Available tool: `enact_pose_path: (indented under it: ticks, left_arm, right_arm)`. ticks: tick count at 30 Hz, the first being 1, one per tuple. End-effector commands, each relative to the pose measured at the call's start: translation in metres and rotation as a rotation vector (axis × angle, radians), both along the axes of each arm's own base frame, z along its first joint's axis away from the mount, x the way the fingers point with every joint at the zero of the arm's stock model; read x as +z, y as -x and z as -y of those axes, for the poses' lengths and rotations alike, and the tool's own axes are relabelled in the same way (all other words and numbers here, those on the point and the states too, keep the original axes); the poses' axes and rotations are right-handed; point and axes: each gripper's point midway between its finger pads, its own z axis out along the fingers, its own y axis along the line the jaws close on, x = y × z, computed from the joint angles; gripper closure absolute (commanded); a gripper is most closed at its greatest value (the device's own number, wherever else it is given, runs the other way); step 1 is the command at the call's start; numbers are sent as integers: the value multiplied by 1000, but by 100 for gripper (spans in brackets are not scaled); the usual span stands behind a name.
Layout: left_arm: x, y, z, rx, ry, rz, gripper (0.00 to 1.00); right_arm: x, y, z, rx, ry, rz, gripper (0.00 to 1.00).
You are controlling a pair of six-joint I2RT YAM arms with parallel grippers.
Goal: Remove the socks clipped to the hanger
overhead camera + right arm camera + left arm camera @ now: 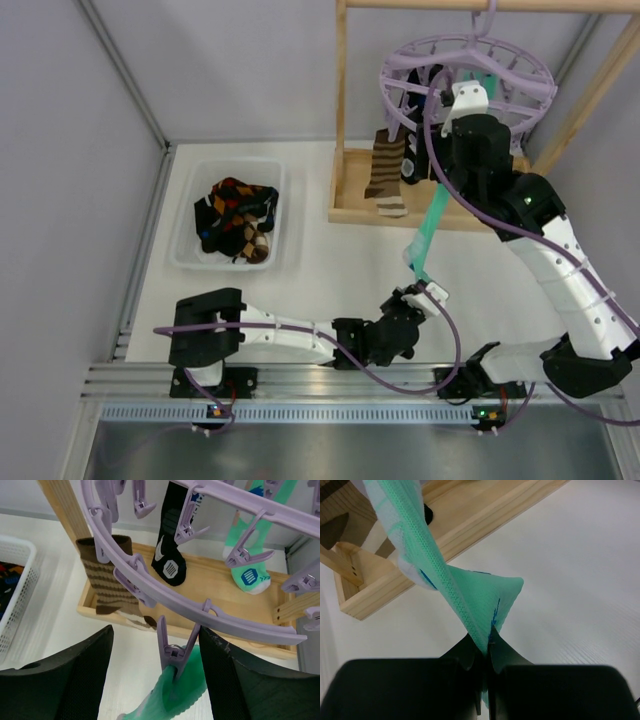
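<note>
White table [330,265], matte, flat. White slotted basket [183,232] sits on it toward the far left, with a heap of dark socks [235,215] inside. Right of the basket, near but apart, the wooden rack base [350,213], a shallow open frame, rests flat on the table, and its uprights rise from it. Nearer than the basket, a metal rail [300,378] runs along the table's near edge. Table between basket and rail is bare white.
</note>
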Motion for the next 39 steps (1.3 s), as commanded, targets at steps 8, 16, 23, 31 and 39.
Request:
enact_pose_path:
  ticks: [8, 16, 23, 31, 39]
  left_arm:
    - [16, 10, 10, -14, 49, 3, 100]
    - [16, 11, 11, -15, 58, -2, 100]
    - [17, 12, 10, -14, 59, 0, 100]
    - [13, 14, 8, -9, 52, -1, 100]
    - [-2, 17, 0, -11, 61, -36, 100]
  right_arm:
    - [14, -3, 27, -156, 86, 57, 38]
    - [16, -3, 37, -206, 115, 79, 45]
    - [7, -6, 31, -188, 113, 69, 50]
    - [13, -7, 27, -170, 84, 92, 73]
    - [18, -2, 23, -134, 47, 111, 93]
